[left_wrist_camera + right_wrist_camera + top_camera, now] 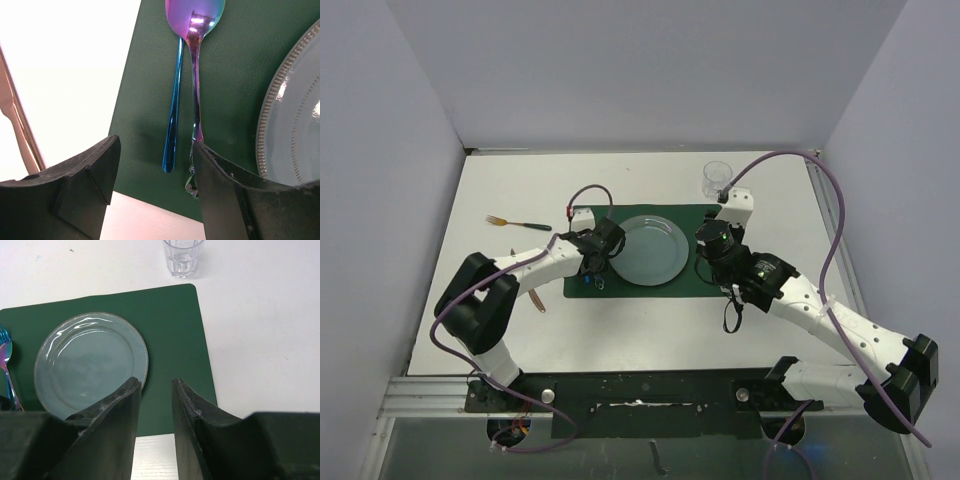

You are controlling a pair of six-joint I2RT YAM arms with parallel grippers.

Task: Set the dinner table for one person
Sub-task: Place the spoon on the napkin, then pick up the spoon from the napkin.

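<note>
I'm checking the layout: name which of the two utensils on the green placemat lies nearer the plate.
The rainbow-tinted spoon: it lies between the plate and the plain blue utensil, which sits toward the placemat edge.

The top view looks steeply down from high behind the rig over the whole worktop. The left wrist view hovers close above the placemat. The right wrist view, farther back, shares that placemat and the plate.
</note>
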